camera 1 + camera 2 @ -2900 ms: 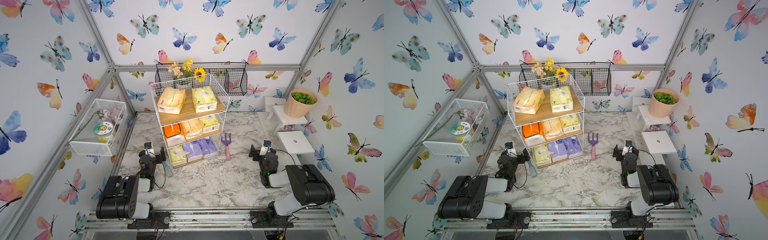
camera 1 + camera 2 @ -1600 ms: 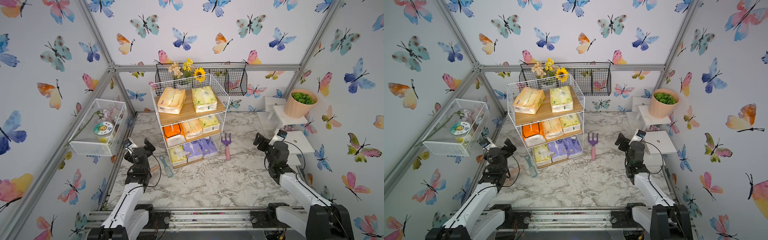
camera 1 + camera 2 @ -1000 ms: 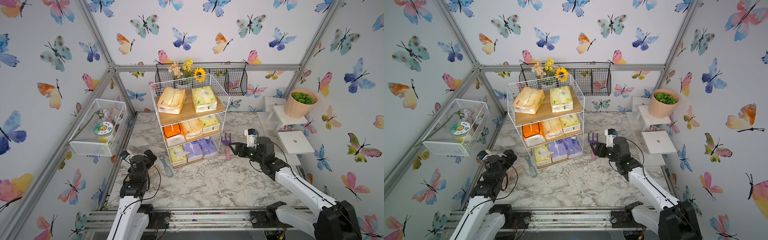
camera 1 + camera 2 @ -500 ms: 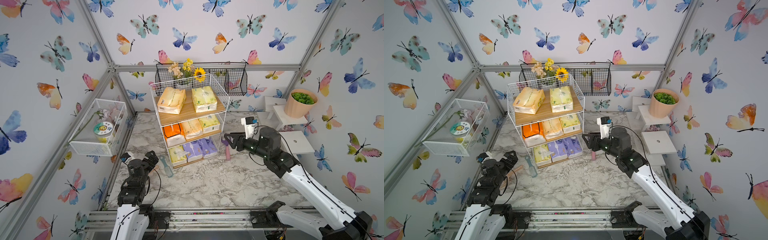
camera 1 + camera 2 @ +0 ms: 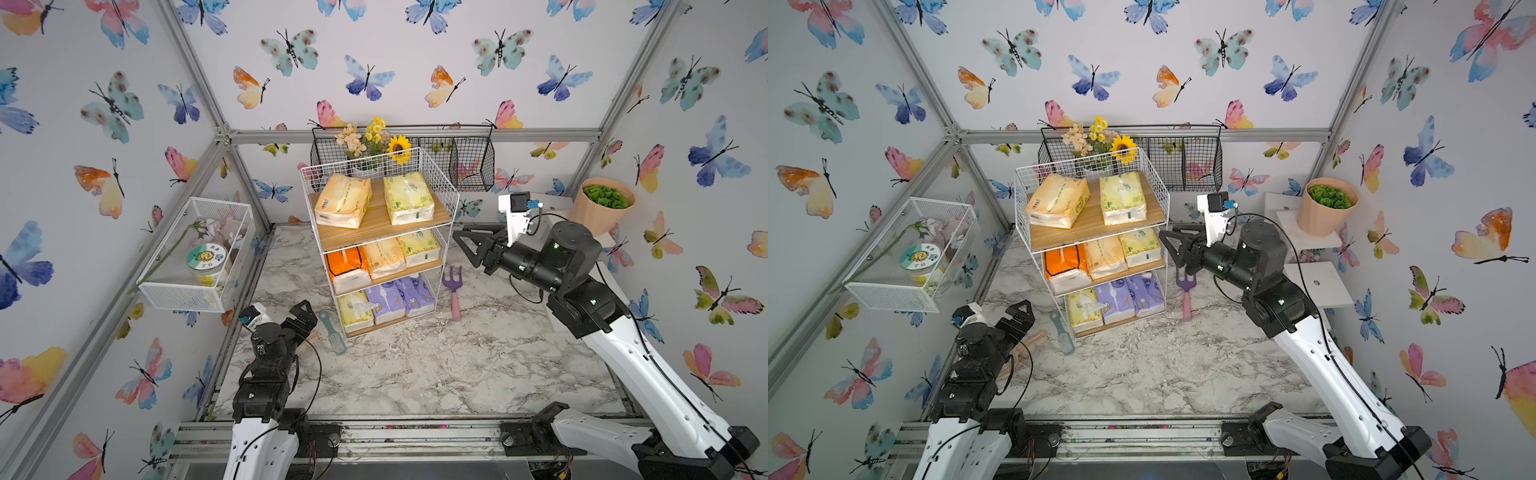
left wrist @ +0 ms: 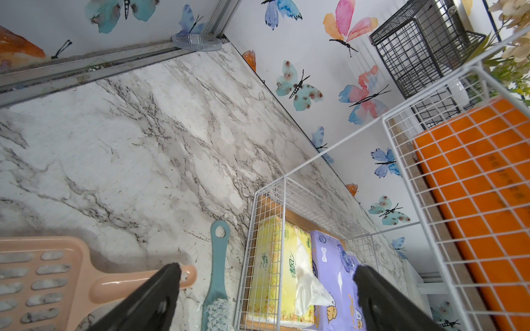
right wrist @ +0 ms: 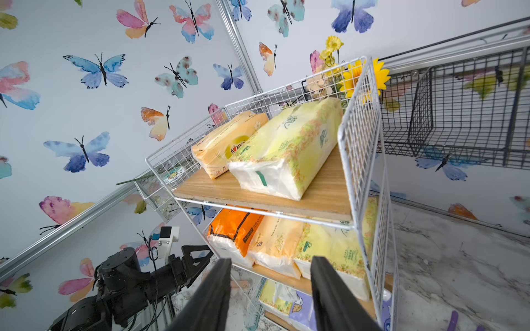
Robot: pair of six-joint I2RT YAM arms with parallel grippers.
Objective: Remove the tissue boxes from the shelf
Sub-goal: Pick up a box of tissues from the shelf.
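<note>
The white wire shelf (image 5: 441, 179) stands upright toward the back of the marble counter (image 5: 415, 365). All three of its wooden boards carry soft plastic-wrapped tissue packs lying flat. Up top, a peach pack (image 5: 343, 200) sits slightly askew beside a yellow-green pack (image 5: 408, 198). On the middle board a bright orange pack (image 5: 347, 266), a pale peach pack (image 5: 383, 257) and a pale yellow pack (image 5: 417, 247) lie side by side. At the bottom, a yellow pack with a tissue poking out (image 5: 355, 309) lies next to two purple packs (image 5: 384, 300).
</note>
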